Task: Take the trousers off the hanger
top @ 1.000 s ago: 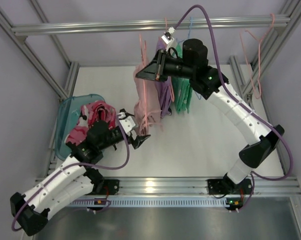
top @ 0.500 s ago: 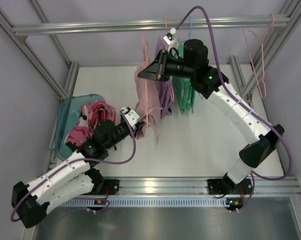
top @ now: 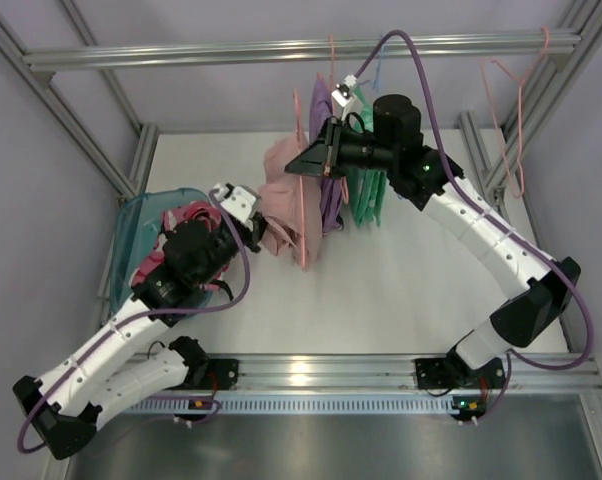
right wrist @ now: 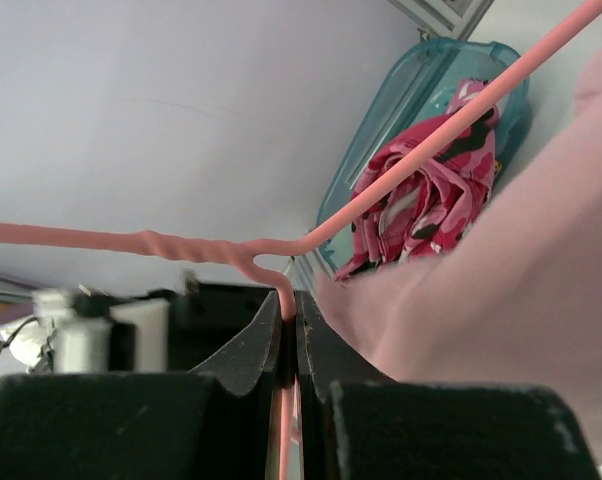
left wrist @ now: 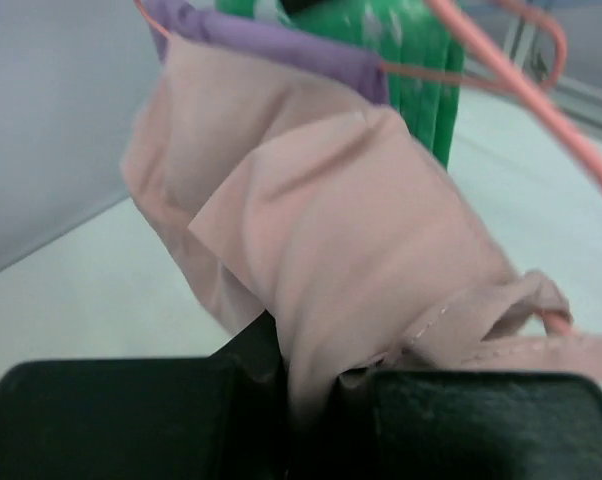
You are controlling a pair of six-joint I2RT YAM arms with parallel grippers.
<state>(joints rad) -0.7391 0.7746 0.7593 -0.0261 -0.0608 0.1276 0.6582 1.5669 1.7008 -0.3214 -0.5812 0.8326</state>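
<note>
Pale pink trousers, bunched and creased, hang at mid-rear of the table, just left of the purple garment; one lower fold is stretched sideways to the left arm. The salmon wire hanger runs down through the pink cloth, and its twisted neck shows in the right wrist view; whether the cloth lies over its bar is hard to make out from above. The left gripper has its fingers pinched together on a fold of the trousers. The right gripper has its fingers closed on the hanger's wire just below the twist. A green garment hangs beside the purple one, on its right. An aluminium rail crosses the back. A teal bin at the table's left edge holds red-and-pink patterned clothes. Spare pink hangers hang at far right.
</note>
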